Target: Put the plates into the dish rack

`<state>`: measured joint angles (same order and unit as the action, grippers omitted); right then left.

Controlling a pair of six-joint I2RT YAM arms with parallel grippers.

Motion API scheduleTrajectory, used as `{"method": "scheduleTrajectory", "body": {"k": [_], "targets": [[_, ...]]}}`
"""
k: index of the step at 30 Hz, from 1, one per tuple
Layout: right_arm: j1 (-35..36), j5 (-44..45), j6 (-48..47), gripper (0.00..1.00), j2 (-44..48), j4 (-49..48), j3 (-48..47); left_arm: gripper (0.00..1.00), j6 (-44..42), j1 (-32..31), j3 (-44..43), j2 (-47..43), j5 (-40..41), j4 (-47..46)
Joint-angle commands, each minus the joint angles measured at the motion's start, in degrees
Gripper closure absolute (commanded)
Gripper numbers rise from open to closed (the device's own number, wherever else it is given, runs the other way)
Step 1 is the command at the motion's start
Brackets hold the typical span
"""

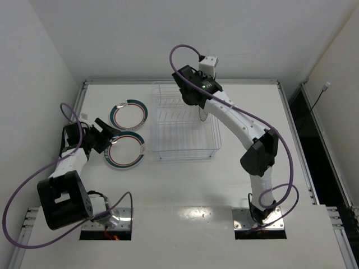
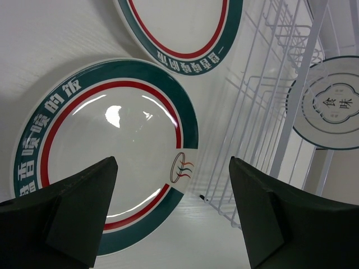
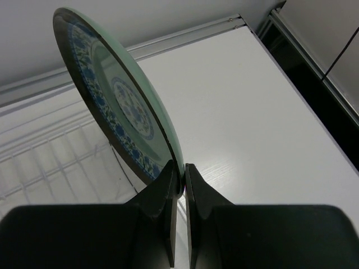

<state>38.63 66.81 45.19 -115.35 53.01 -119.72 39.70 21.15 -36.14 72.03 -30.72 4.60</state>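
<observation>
Two white plates with teal rim bands lie flat on the table left of the dish rack: a near plate and a far plate. My left gripper stands open and empty, low over the near plate's left edge. My right gripper is shut on the rim of a small teal-green patterned plate, which it holds upright on edge over the right part of the rack.
White walls close in the table on the left and at the back. A dark gap runs along the right edge. Both arm bases are bolted at the near edge, with purple cables looping around them.
</observation>
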Motion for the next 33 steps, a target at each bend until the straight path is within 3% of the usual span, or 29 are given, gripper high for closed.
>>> {"method": "scheduleTrajectory", "body": {"k": [1,15,24,30,33], "targets": [[1.0,4.2,-1.8,1.0,-2.0,-2.8,0.8,0.22,0.0,0.7,0.0,0.0,-1.2,-1.8],[0.5,-0.5,-0.2,1.0,-14.0,0.1,-3.1,0.22,0.0,0.7,0.0,0.0,-0.7,-1.8],[0.0,-4.7,0.9,1.0,-15.8,0.6,-1.9,0.22,0.0,0.7,0.0,0.0,-0.7,-1.8],[-1.9,-12.8,2.2,1.0,-15.8,-1.6,0.9,0.22,0.0,0.7,0.0,0.6,-0.7,-1.3],[-1.9,-14.1,2.2,0.95,-14.1,-2.7,0.9,0.22,-0.5,0.7,0.0,0.6,-0.7,-1.3]]}}
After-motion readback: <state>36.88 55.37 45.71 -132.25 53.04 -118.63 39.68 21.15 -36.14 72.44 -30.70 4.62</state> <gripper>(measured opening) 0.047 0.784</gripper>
